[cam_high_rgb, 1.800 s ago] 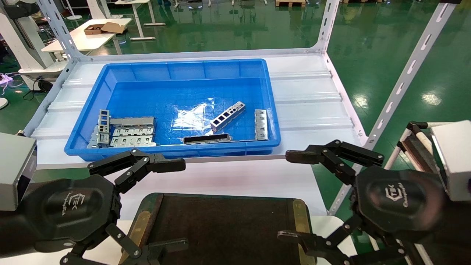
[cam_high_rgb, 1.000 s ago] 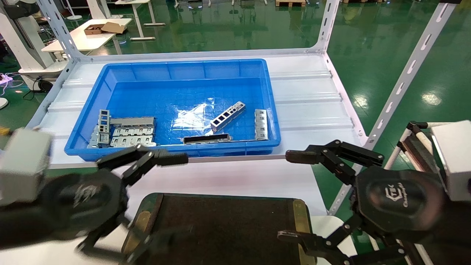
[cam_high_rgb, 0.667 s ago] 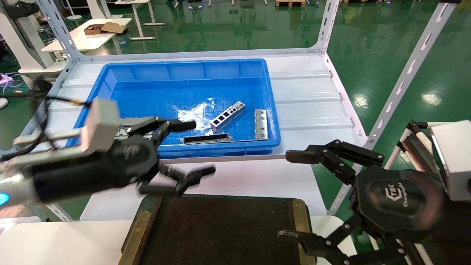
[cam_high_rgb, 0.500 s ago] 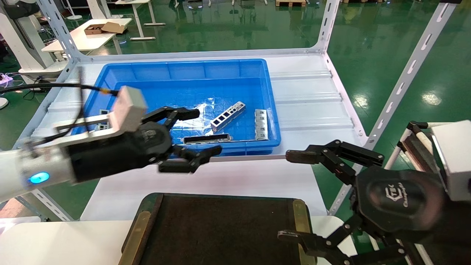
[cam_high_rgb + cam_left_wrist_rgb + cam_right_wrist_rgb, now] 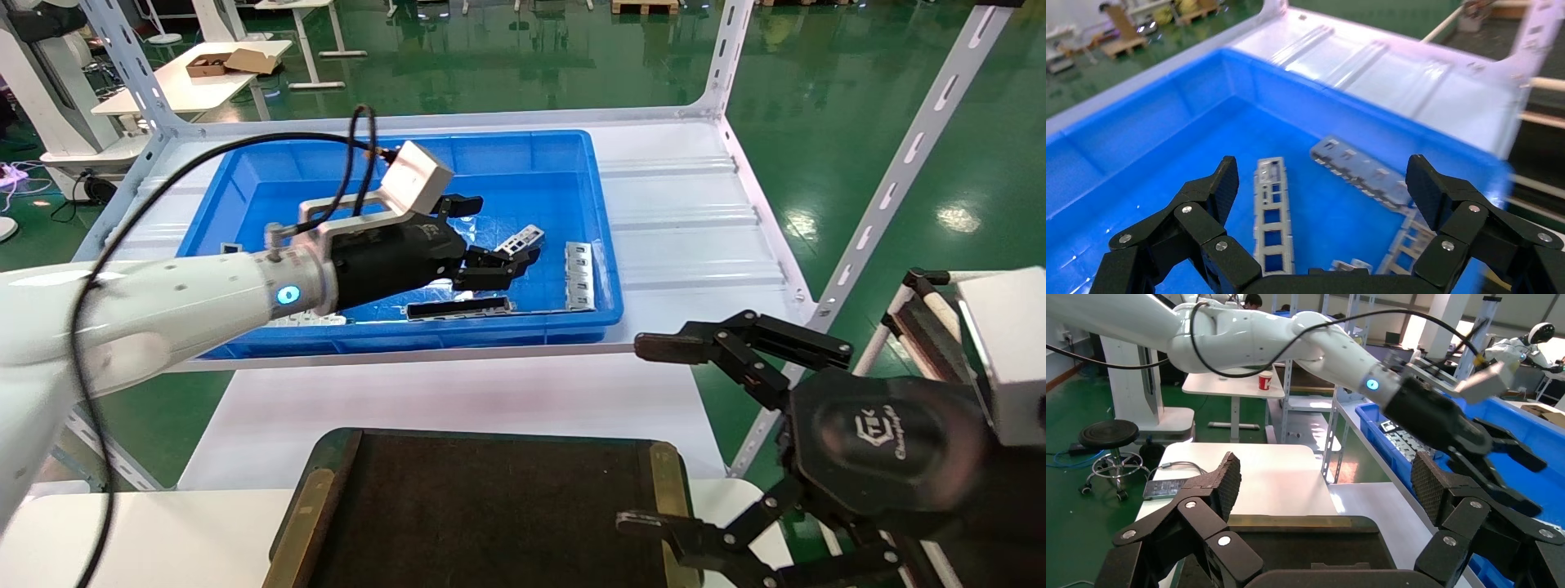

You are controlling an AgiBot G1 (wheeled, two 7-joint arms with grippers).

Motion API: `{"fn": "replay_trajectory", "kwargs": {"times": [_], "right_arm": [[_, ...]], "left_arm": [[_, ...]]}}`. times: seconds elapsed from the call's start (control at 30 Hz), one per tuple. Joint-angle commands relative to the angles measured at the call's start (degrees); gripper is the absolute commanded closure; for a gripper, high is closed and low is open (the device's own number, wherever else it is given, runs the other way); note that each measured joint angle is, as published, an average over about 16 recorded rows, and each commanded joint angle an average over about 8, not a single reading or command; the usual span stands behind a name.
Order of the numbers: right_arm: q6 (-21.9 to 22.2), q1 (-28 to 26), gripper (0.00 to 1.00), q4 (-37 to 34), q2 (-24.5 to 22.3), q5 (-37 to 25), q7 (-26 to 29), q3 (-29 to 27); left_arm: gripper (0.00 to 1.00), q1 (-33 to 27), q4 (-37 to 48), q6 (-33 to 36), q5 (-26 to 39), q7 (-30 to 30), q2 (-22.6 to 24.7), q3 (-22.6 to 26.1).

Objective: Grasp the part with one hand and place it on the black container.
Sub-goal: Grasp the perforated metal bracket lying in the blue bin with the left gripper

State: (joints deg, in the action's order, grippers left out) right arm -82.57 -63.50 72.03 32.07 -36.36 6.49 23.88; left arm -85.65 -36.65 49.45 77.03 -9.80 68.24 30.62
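Now the left hand (image 5: 482, 245) hovers spread-fingered over the four-window bracket (image 5: 1273, 221) in the blue bin (image 5: 523, 147); best to straddle its narrow sides squarely, while the right hand (image 5: 719, 433) waits open beside the black tray (image 5: 666, 474).

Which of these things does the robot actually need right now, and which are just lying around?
Needed:
- slim silver bracket strip with four windows
- flat black tray with brass rims
- left gripper, open

Lying about:
- blue plastic bin
- long bracket with dark slot
- right gripper, parked
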Motion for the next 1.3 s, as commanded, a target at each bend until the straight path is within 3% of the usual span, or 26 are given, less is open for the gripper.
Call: {"fn": "replay_trajectory", "kwargs": {"times": [0.03, 0.1, 0.27, 0.33, 0.37, 1.3], "right_arm": [[0.00, 0.00, 0.12, 0.00, 0.00, 0.00, 0.00, 0.00], [0.00, 0.00, 0.37, 0.00, 0.00, 0.00, 0.00, 0.00], [0.00, 0.00, 0.97, 0.00, 0.00, 0.00, 0.00, 0.00], [0.00, 0.00, 1.00, 0.00, 0.00, 0.00, 0.00, 0.00], [0.00, 0.00, 1.00, 0.00, 0.00, 0.00, 0.00, 0.00], [0.00, 0.00, 1.00, 0.00, 0.00, 0.00, 0.00, 0.01]], "left_arm": [[0.00, -1.76, 4.19, -1.31, 1.19, 0.85, 2.41, 0.64], [0.14, -3.01, 8.01, -2.42, 1.80, 2.01, 4.28, 0.94], [0.76, -5.36, 15.96, -4.50, 2.19, 4.90, 7.79, 1.20], [0.97, -5.96, 18.23, -4.99, 1.94, 5.92, 8.60, 1.26], [1.00, -6.19, 19.11, -5.19, 1.78, 6.36, 8.87, 1.32], [1.00, -6.45, 24.24, -8.16, -4.47, 6.85, 9.73, 7.26]]}}
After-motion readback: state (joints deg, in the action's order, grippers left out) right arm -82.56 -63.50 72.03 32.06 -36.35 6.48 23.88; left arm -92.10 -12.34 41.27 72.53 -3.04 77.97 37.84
